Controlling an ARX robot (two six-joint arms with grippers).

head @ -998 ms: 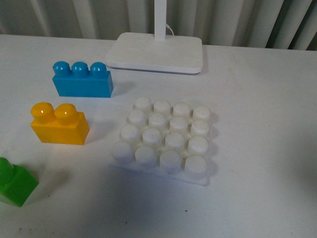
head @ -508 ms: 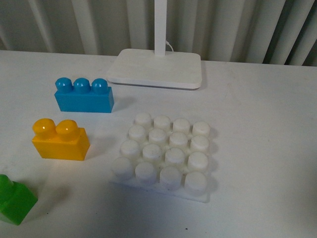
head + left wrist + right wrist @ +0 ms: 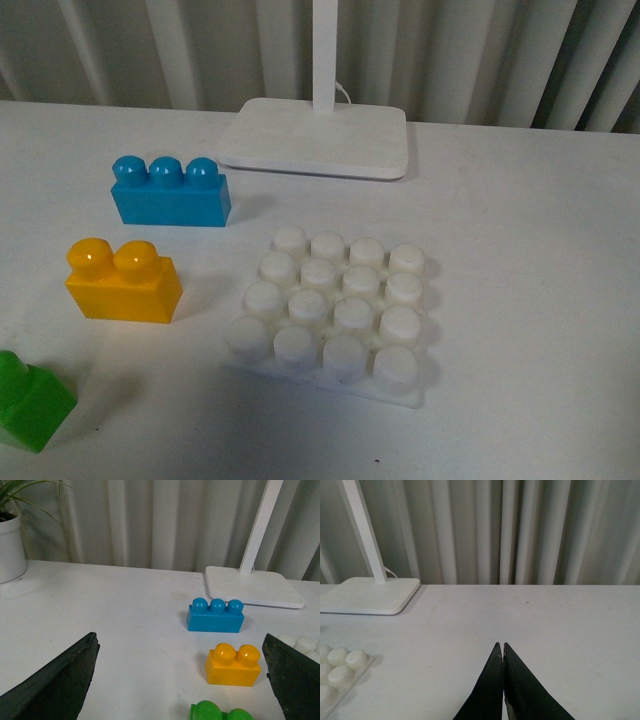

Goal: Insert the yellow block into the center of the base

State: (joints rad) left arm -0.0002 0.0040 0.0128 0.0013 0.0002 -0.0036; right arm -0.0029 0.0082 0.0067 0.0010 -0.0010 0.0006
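Note:
The yellow block (image 3: 122, 281) with two studs stands on the white table, left of the base (image 3: 335, 312), a translucent white square plate with a 4x4 stud grid. No gripper shows in the front view. In the left wrist view my left gripper (image 3: 180, 647) is open wide and empty, its black fingers (image 3: 60, 680) at the frame's sides, with the yellow block (image 3: 233, 664) between and ahead of them. In the right wrist view my right gripper (image 3: 501, 646) is shut and empty over bare table, with the base's corner (image 3: 337, 667) off to one side.
A blue three-stud brick (image 3: 169, 190) stands behind the yellow block. A green brick (image 3: 30, 397) is at the front left edge. A flat white slab with an upright pole (image 3: 314, 135) is at the back. A potted plant (image 3: 10, 535) shows in the left wrist view.
The front view tilted up a little earlier, so everything sits lower in the frame. The blocks and base have not moved on the table.

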